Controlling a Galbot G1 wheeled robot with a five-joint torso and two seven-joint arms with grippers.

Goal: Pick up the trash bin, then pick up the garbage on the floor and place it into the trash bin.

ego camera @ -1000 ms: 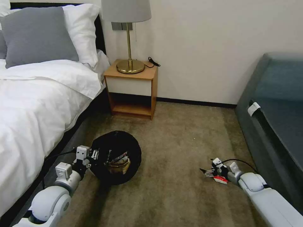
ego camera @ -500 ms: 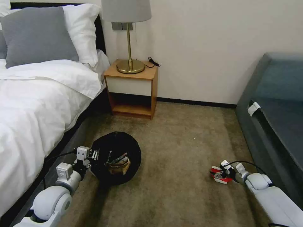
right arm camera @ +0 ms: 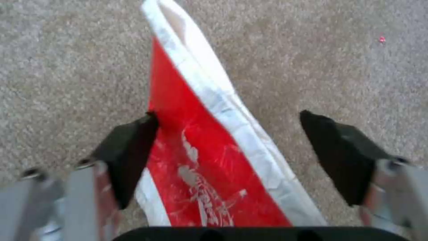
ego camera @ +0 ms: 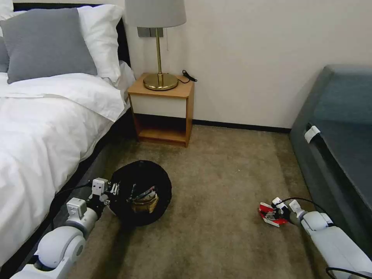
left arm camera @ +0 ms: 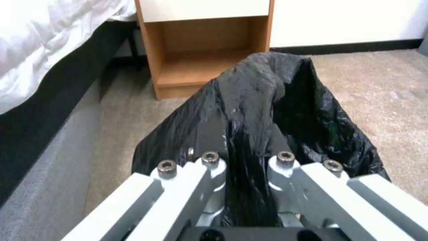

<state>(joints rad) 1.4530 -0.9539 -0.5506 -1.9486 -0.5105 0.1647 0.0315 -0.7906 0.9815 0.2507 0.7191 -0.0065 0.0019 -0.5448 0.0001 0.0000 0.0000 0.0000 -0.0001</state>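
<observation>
Trash bin (ego camera: 141, 192), a small round bucket lined with crinkled black plastic, sits low beside the white-sheeted bed (ego camera: 42, 128), pinched at its near rim by the left tool (ego camera: 110, 193); in the left wrist view the two fingers press together on a fold of the black liner (left arm camera: 249, 110), a hold that keeps the mouth facing up and open toward the middle of the beige-brown short-pile carpet floor (ego camera: 217, 182). Inside the bin some tan and red-striped litter (ego camera: 145, 198) already lies near the bottom, so part of the collecting looks done. Well apart from it, close to the dark grey sofa (ego camera: 341, 131), the crushed red-and-white packet (ego camera: 271, 214) lies flat on the carpet with the right tool (ego camera: 276, 214) down over it. The right wrist view shows that tool spread wide, one black pad (right arm camera: 129, 147) touching the packet's red edge (right arm camera: 200, 144) and the other pad standing clear on bare carpet, so the wrapper is straddled but not yet pinched. That stance suits a thin, flat piece: the fingers have to close along the carpet to catch an edge, and the packet may slide or buckle instead of lifting. A wooden nightstand (ego camera: 162, 110) with a brass lamp (ego camera: 157, 42) stands against the wall behind the bin.
</observation>
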